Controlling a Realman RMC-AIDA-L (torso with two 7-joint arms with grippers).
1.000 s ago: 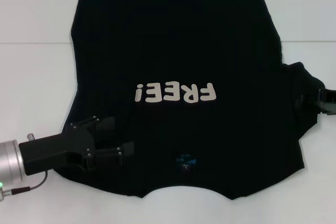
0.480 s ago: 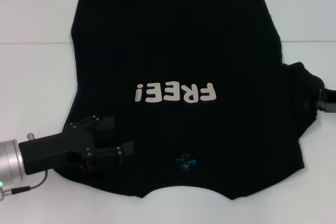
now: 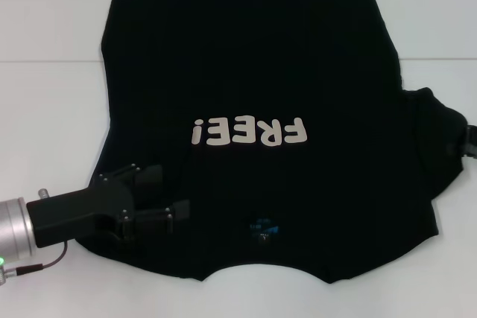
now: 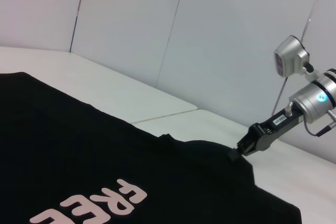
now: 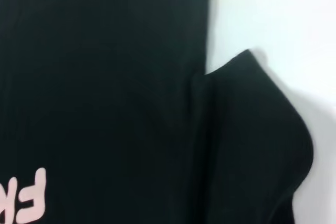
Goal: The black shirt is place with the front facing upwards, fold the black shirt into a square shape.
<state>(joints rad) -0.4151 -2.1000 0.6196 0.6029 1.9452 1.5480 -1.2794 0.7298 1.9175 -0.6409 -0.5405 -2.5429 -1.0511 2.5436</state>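
Black FREE! shirt (image 3: 261, 94) flat, front up, on white table (image 3: 45, 124) | left gripper (image 3: 158, 195) splayed open over shirt's shoulder | right gripper (image 4: 242, 148) pinching opposite sleeve | step: sleeve fold; next: carry inward.

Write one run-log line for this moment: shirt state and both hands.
black shirt: flat, front up, unfolded | left hand: open, over its left sleeve area | right hand: at right sleeve edge, grip unclear

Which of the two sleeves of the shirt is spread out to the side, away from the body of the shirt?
The sleeve on the robot's right side of the black shirt sticks out over the table. On the left, no sleeve spreads out; the left gripper is over that shoulder.
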